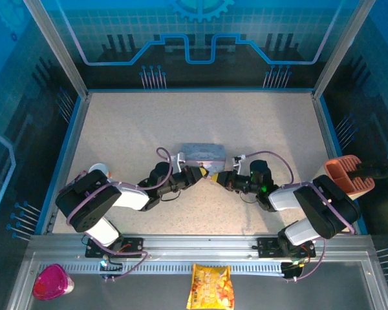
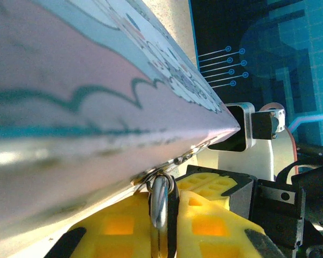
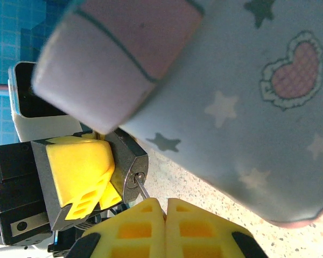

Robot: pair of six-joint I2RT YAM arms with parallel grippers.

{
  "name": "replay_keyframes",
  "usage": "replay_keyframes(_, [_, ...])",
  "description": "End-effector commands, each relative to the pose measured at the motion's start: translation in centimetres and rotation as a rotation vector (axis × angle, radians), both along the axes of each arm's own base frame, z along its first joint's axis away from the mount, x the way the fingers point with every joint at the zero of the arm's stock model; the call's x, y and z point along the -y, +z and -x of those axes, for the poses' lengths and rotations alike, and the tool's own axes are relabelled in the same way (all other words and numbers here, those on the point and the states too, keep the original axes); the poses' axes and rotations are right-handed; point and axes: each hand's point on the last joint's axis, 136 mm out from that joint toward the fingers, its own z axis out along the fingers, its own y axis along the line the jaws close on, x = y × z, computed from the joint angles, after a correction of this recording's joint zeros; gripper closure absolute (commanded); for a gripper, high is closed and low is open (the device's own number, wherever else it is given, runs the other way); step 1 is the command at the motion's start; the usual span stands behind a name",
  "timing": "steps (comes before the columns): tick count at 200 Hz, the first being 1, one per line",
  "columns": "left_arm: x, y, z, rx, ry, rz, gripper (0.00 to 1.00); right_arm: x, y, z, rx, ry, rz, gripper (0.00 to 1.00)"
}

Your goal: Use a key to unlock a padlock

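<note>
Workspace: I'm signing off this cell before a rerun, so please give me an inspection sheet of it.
Surface: speckled table, nothing spilled seen.
Job's things: padlock hooked onto the grey tin; key tip at its keyhole.
Clutter: snack bag and pink container on the front ledge; orange holder at the right edge.
Tools: left tool shut on padlock; right tool shut on key.
Cables: purple cables, looped, none seen snagged.
Surroundings: blue printed walls.

The speckled beige surface (image 1: 258,123) carries a grey tin box (image 1: 202,154) near its middle. A small white object (image 1: 98,168) sits by its near-left edge.
</note>
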Motion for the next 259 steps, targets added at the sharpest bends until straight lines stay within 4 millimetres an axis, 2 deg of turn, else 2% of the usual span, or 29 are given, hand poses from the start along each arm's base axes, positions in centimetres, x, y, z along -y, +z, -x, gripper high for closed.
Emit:
replay_keyframes(1, [5.0, 2.7, 6.5, 0.033, -0.345, 0.102, 1.0, -0.5, 5.9, -3.6, 0.21, -0.056, -0.071, 1.0])
replay_keyframes(42, [4.9, 2.1, 6.8, 0.023, -0.35, 0.094, 1.0, 0.0, 6.5, -4.3, 0.218, -0.082, -0.074, 1.0])
replay_keyframes(91, [5.6, 2.4, 6.6, 0.026, -0.356, 0.112, 1.0, -1.7, 6.9, -3.6, 0.226, -0.047, -0.085, 1.0])
replay_keyframes(151, [6.3, 2.0, 7.0, 0.019, -0.364, 0.112, 1.0, -2.3, 7.7, -3.6, 0.237, -0.041, -0.115, 1.0])
replay_keyframes(194, [6.3, 2.5, 6.0, 0.029, -0.311, 0.145, 1.0, -4.6, 8.0, -1.9, 0.239, 0.004, -0.12, 1.0])
replay_keyframes(219, [6.6, 3.2, 5.2, 0.041, -0.281, 0.174, 1.0, -5.3, 7.4, -1.1, 0.225, 0.004, -0.124, 1.0])
replay_keyframes(241, [6.8, 3.2, 5.1, 0.039, -0.284, 0.182, 1.0, -4.8, 7.2, -1.2, 0.224, -0.006, -0.116, 1.0])
replay_keyframes(259, [6.2, 2.4, 4.9, 0.024, -0.265, 0.15, 1.0, -3.3, 6.7, -1.7, 0.228, -0.035, -0.08, 1.0])
